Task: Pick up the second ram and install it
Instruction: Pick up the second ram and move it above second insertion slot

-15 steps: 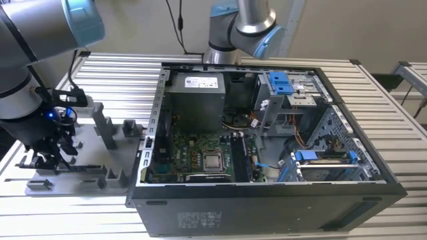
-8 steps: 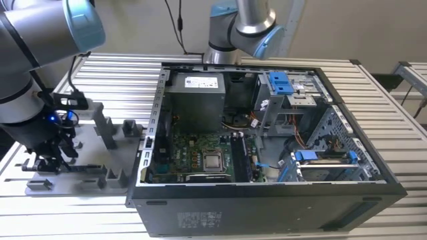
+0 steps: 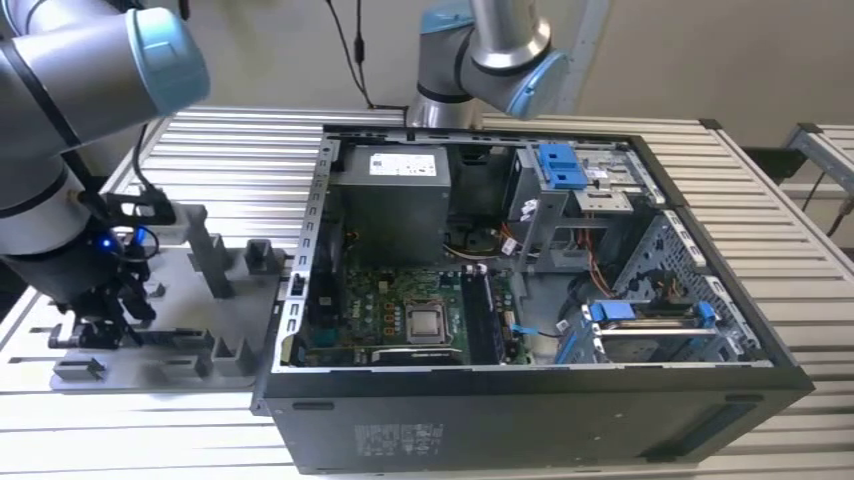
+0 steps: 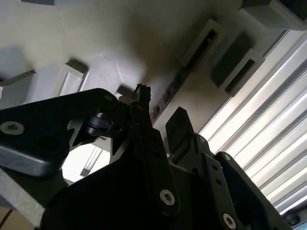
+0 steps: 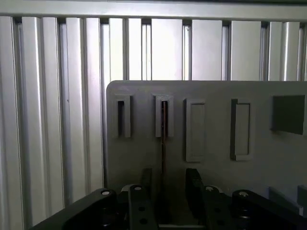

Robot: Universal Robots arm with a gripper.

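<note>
Exterior view: my arm is down at the exterior view's left, the gripper low over the grey tray with its upright posts. The tray sits on the slatted metal table, just beside the open computer case, whose motherboard lies exposed. From here I cannot make out the second ram or the finger gap.

Second wrist view: looking along the gripper toward the tray. The second ram stands on its thin edge, running from a raised slot block toward the fingers. One dark finger is on one side of it, the other on the opposite side. The jaws are spread, with daylight between them.

First wrist view: the second ram shows as a thin dark line seated in one of the tray's slotted holders, and it passes down between the two fingers. The gripper straddles the stick, parted wider than the stick is thick. One finger is near it, the other clearly apart, and I see no clamping. The stick is in its holder on the tray, not lifted.
</note>
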